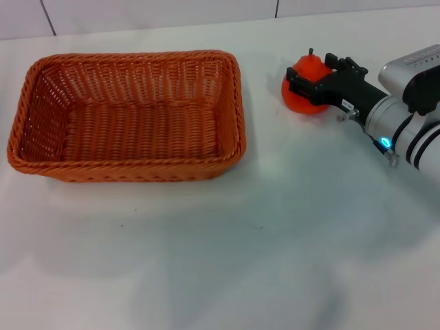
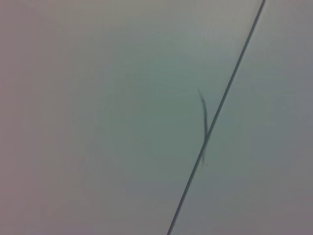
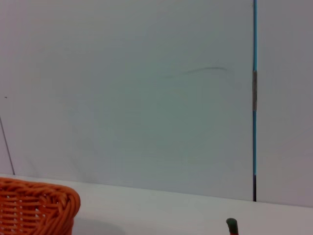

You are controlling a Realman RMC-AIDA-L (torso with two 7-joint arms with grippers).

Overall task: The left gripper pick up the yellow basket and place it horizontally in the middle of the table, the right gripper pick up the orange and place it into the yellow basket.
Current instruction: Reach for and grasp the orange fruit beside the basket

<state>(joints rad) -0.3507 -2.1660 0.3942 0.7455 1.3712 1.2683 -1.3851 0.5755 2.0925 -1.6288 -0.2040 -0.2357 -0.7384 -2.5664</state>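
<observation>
White and glossy, the bench (image 1: 206, 261) fills nearly the whole head view, with a pale panelled wall (image 1: 158, 14) running along its far edge. On the robot's left half sits the yellow basket (image 1: 130, 113), a large rectangular woven wicker one, orange-brown, lying lengthwise across the view with its open top up and nothing visible inside. Its far rim lies near the bench's far edge; its near rim leaves a broad bare stretch of bench in front.

To the robot's right of the basket, across a strip of bare bench, is the orange (image 1: 307, 86), its short dark stem pointing up. The right gripper (image 1: 320, 82), a black claw on a silver-white arm with a blue light, reaches in from the right edge, and its fingers (image 1: 302, 80) sit open around the fruit, not yet closed on it.

The right wrist view shows one rounded corner of the basket, the stem tip (image 3: 232, 226) and the wall behind. The left gripper appears in no view; its wrist camera shows only blank wall panel with a dark seam (image 2: 220, 107).
</observation>
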